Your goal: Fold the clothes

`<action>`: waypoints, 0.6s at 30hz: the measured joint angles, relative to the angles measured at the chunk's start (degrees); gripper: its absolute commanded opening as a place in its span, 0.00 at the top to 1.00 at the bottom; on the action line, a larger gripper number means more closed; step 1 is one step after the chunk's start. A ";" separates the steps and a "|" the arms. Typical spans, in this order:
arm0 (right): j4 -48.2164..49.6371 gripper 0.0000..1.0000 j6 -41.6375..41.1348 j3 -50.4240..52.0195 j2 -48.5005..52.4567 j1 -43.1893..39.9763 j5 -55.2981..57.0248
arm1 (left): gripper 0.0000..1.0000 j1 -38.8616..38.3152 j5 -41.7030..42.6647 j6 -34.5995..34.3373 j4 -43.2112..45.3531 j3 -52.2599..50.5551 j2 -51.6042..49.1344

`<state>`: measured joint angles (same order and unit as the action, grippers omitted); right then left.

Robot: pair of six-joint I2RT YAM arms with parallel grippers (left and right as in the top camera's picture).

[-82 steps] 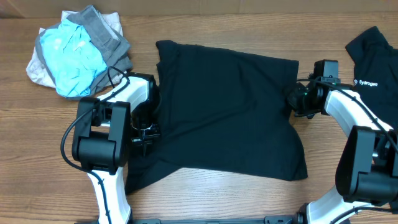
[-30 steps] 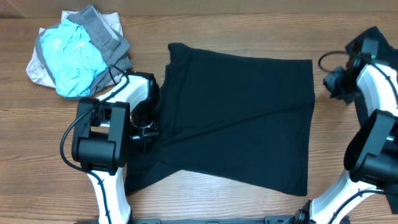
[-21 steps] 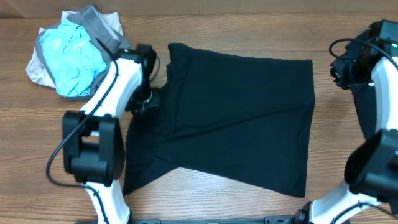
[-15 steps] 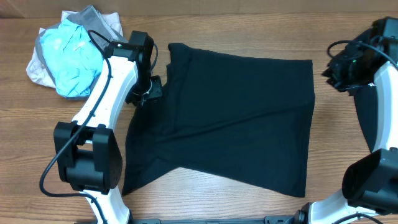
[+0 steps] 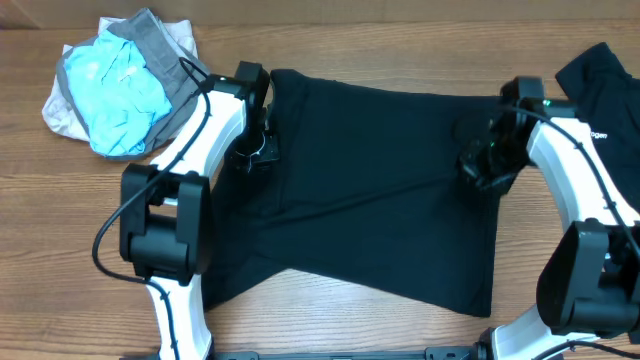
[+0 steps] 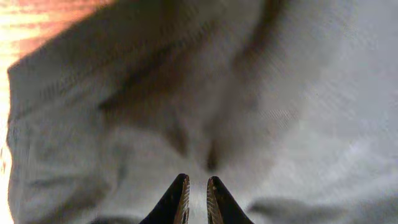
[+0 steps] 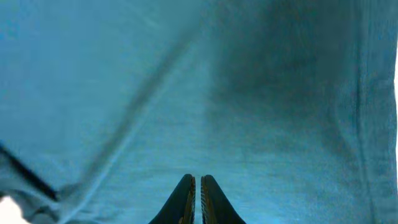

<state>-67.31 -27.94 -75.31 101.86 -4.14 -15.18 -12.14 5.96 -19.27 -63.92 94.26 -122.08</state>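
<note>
Broadly, a wooden table point(image 5: 60, 250) fills the overhead view, and the black garment point(image 5: 380, 200) lies spread flat across its middle. The cloth forms a rough rectangle with a long diagonal crease. Its lower left corner runs out toward the near edge, beside the base of the left arm point(image 5: 200, 130).

That arm reaches up along the garment's left side. The right arm point(image 5: 570, 180) bends in from the right edge of the table, over the cloth's upper right part.

At the far left corner sits a bundle point(image 5: 115, 90) of light-blue, grey and beige fabric, apart from the black garment. At the far right corner lies a second black garment point(image 5: 600, 75) with white lettering, partly hidden behind the right arm.

The left gripper point(image 5: 262, 152) is over the black garment's upper left border. In its wrist view the gripper point(image 6: 198, 196) has its tips drawn nearly together, with only a thin slit between them and no cloth caught there. The fabric point(image 6: 280, 93) lies wrinkled beneath.

The right gripper point(image 5: 478, 170) is over the cloth near its right edge. In its wrist view the gripper point(image 7: 197, 193) has its tips pressed together above smooth fabric point(image 7: 124, 74), pinching nothing visible.
</note>
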 measured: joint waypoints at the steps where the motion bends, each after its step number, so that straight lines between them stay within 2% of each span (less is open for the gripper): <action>1: 0.94 0.91 -0.11 1.68 0.00 0.00 0.04 | 0.86 0.26 -0.07 0.00 0.61 0.00 -0.44; 11: 12.46 0.89 -2.73 14.86 0.00 0.00 0.09 | 0.86 3.23 -0.85 0.00 1.22 -0.02 -1.33; 18: 13.42 0.88 -3.56 16.83 0.00 0.00 -0.02 | 0.91 3.26 -0.39 0.00 1.99 0.28 -4.72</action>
<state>-53.89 -31.51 -58.48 101.86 -4.14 -15.20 -8.88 5.56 -19.27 -61.93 94.54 -126.80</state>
